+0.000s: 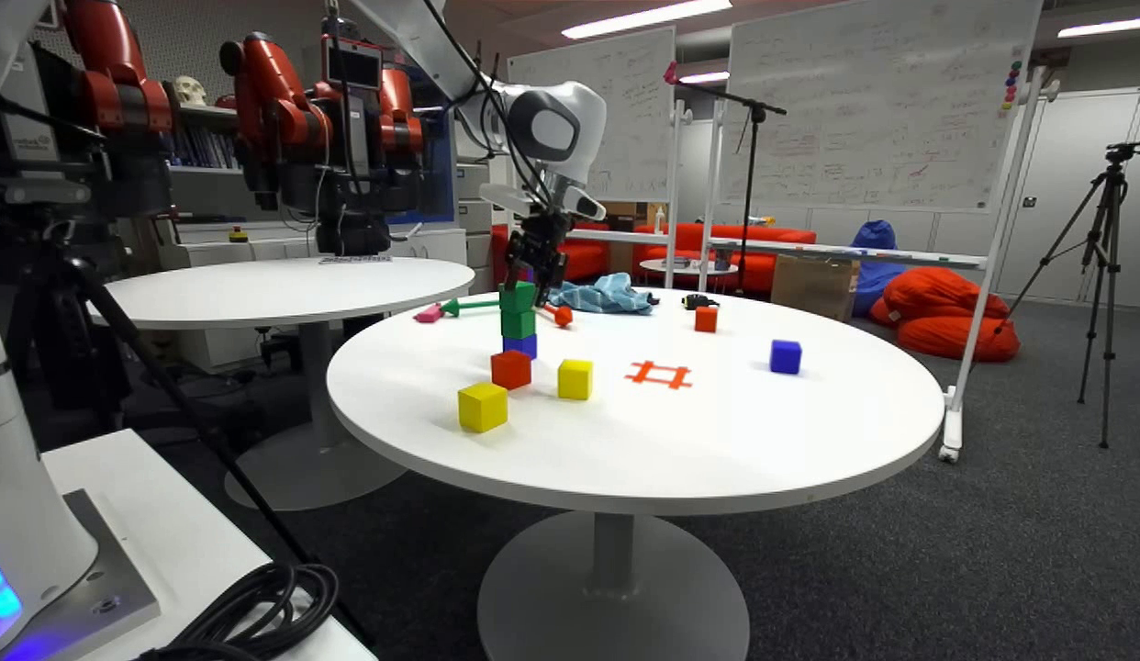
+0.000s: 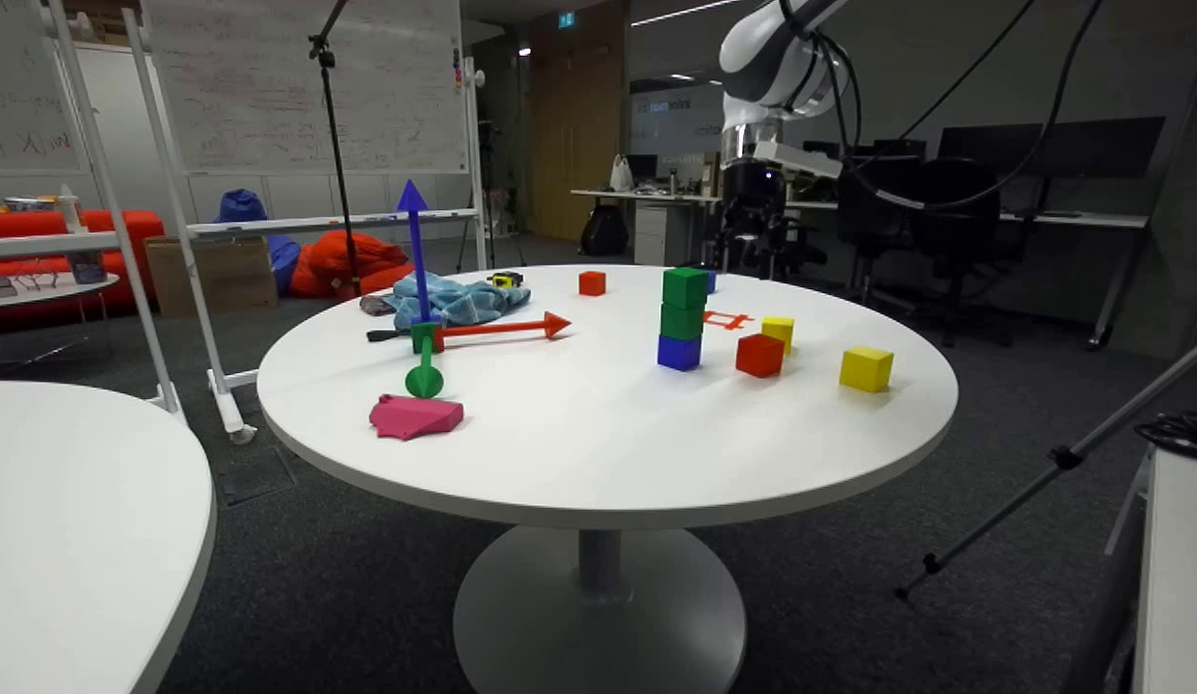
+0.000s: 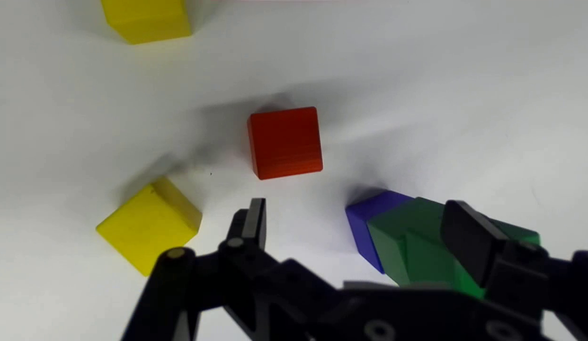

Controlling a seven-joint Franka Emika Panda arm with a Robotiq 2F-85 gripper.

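Hanging, jaws spread wide, your Robotiq gripper [image 3: 355,213] had stacked green cubes [image 3: 424,251] near four o'clock and a yellow cube [image 3: 147,227] at nine in the wrist view.

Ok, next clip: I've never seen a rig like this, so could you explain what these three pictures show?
The machine is a white jointed robot arm ending in a black two-fingered gripper, its jaws wide apart and holding nothing. Two pictures come from cameras standing outside the robot, looking across a round white table; the close-up comes from a camera on the robot's wrist, looking down. On the table, a blue cube carries two green cubes stacked on it. Near them sit a red cube and two yellow cubes; elsewhere lies a crumpled light-blue cloth.
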